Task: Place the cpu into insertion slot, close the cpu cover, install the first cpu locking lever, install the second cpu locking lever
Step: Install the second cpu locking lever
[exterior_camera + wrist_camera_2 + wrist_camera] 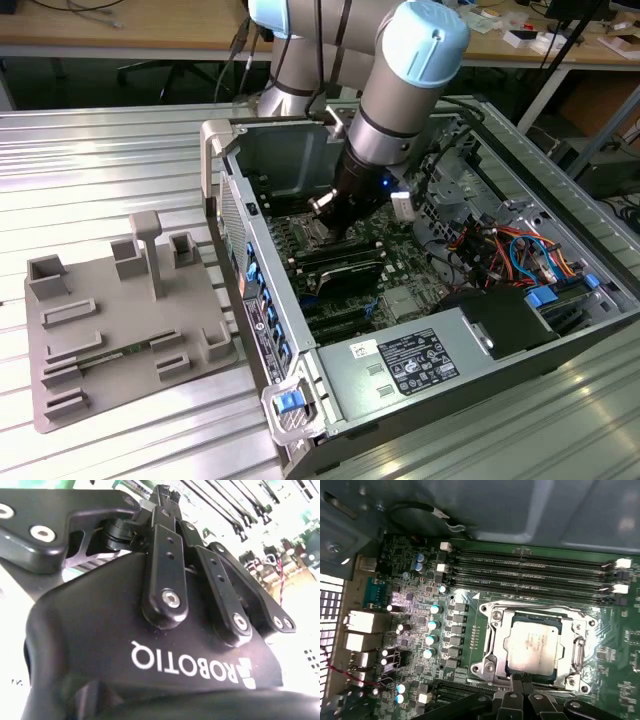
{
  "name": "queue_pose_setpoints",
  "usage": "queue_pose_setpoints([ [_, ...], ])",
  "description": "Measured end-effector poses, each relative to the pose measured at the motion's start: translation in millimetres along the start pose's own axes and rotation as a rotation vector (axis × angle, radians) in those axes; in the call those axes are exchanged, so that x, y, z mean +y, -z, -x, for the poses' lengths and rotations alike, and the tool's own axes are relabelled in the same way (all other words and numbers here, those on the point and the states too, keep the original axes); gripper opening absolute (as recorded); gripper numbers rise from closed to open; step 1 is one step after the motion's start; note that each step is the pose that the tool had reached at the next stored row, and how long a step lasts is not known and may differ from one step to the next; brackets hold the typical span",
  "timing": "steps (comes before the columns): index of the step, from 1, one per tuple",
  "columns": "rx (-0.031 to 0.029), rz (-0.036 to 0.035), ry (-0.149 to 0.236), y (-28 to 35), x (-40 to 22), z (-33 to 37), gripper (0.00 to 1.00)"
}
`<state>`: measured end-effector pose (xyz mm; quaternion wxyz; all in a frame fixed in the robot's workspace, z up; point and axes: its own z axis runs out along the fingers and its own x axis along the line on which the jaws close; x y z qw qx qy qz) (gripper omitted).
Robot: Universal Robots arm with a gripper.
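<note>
The cpu [535, 642] is a dull silver square lying flat in its socket on the green motherboard, in the first wrist view. The cpu cover [492, 630], a silvery frame, lies flat around it. My gripper [521, 679] has its black fingertips pressed together right at the socket's near edge, touching or just above the frame; I cannot tell which. A thin metal lever [578, 652] runs along one side of the socket. In the exterior view my gripper [322, 232] reaches down into the open computer case [225, 160]. The second wrist view shows its linkages meeting at the tip [165, 495].
Memory slots [530, 570] run beside the socket, and rows of capacitors [432, 625] stand on its other side. In the exterior view a power supply [405, 362] and coloured cables [505, 250] fill the case's right part. A grey fixture plate [110, 320] lies on the exterior view's left.
</note>
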<state>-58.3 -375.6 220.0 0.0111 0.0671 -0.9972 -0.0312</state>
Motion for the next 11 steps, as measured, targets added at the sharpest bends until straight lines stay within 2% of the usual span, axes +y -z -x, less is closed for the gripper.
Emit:
queue_pose_setpoints([
  [3, 0.0065, 0.0015, 0.000, 17.6, 0.7, 3.3, 0.11],
  [4, 0.0079, 0.0017, 0.000, 19.5, 0.7, 3.9, 0.11],
  [11, 0.0081, 0.0018, 0.000, 19.8, 0.7, 3.9, 0.11],
])
